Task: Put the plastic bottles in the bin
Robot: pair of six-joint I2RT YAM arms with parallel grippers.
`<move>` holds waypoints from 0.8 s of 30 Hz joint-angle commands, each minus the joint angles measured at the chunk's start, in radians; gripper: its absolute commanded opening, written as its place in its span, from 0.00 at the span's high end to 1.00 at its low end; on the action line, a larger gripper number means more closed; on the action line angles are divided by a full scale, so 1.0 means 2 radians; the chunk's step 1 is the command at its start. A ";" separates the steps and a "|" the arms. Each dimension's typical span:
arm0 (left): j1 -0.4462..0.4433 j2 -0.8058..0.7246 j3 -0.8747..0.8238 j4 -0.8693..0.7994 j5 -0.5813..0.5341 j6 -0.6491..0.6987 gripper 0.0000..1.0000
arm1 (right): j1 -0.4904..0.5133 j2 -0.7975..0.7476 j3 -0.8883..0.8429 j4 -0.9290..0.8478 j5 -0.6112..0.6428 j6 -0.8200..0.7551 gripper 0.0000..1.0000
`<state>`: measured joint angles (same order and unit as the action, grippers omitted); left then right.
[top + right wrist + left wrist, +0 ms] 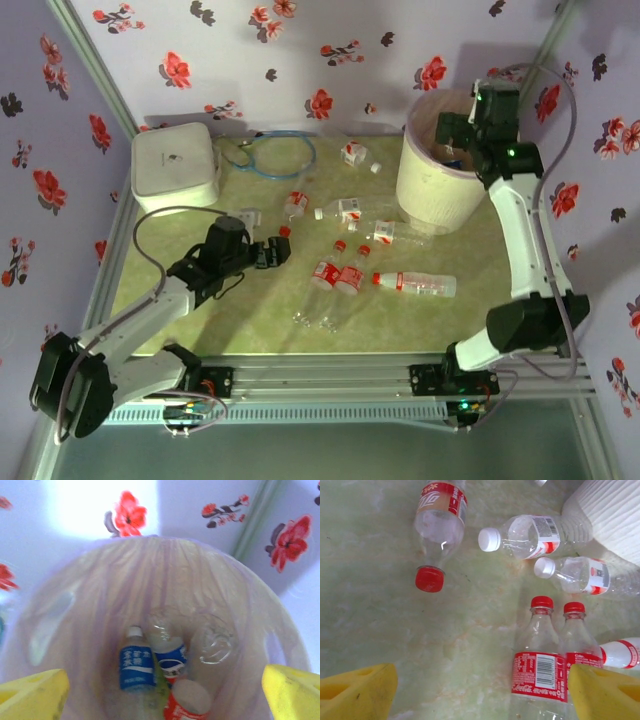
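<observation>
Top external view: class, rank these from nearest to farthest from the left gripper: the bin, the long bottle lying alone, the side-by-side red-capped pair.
1. The side-by-side red-capped pair, just to the right of the left gripper.
2. The long bottle, further right, toward the near edge.
3. The bin, at the far right.

top camera overlooks whole table, left wrist close above bottles, right wrist down into bin
</observation>
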<state>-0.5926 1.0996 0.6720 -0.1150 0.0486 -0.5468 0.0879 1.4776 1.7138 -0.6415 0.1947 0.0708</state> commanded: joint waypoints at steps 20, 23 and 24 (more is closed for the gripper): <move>0.075 0.369 0.328 -0.066 0.075 0.129 0.12 | 0.047 -0.229 -0.300 0.143 -0.372 0.137 0.01; 0.086 0.422 0.365 -0.076 0.094 0.125 0.11 | 0.048 -0.228 -0.318 0.146 -0.376 0.146 0.01; 0.089 0.435 0.375 -0.079 0.097 0.124 0.11 | 0.048 -0.226 -0.319 0.145 -0.377 0.146 0.01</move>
<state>-0.4347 1.9041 1.3632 -0.2153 0.1848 -0.3286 0.1776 1.0210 1.0988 -0.3855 -0.5156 0.3290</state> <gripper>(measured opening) 0.886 0.993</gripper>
